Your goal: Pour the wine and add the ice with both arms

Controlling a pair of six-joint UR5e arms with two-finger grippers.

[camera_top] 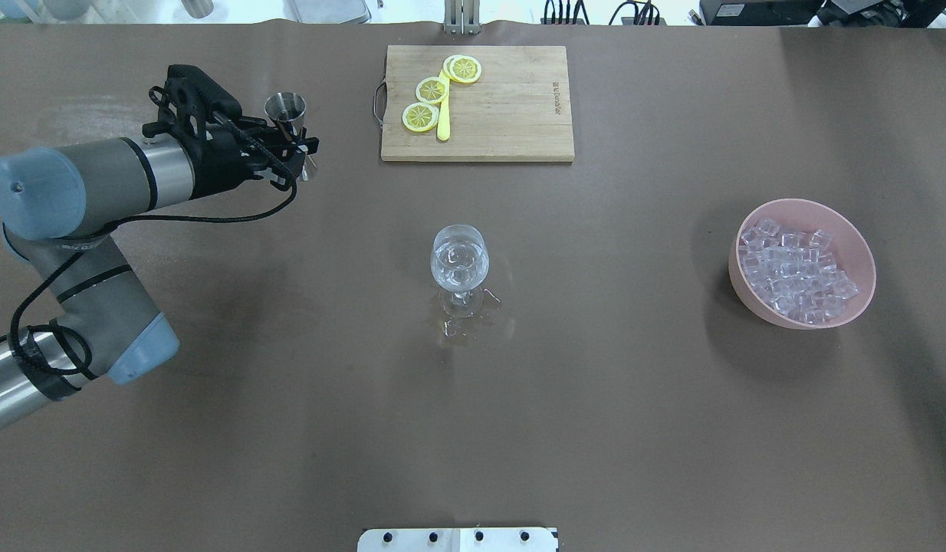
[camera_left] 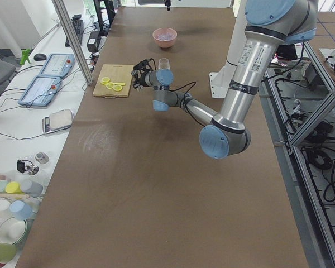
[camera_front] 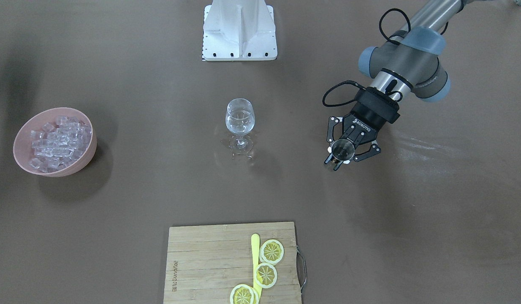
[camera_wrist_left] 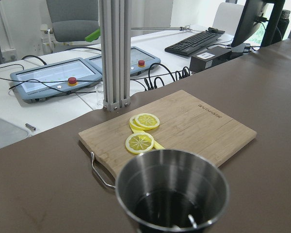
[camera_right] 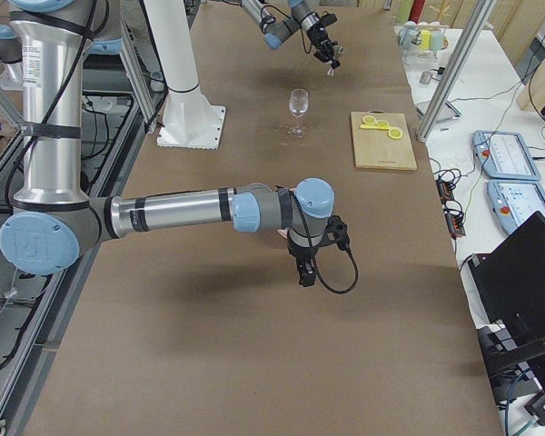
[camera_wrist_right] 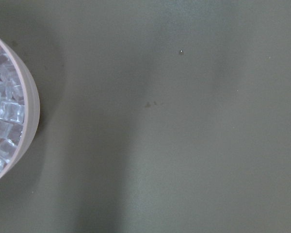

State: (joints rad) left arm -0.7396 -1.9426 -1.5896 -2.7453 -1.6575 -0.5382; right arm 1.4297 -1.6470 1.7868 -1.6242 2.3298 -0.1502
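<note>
Left gripper (camera_front: 343, 157) clamps metal cup (camera_top: 285, 107); glass (camera_front: 239, 116) well apart.

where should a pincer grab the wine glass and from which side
Probably the thin stem of the wine glass, just under its bowl, approached level from the side. The glass stands upright, and its rounded bowl is much wider.

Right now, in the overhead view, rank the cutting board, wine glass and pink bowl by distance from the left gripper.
From the left gripper:
1. cutting board, close beside it along the far edge.
2. wine glass, table centre.
3. pink bowl, opposite end.
</note>
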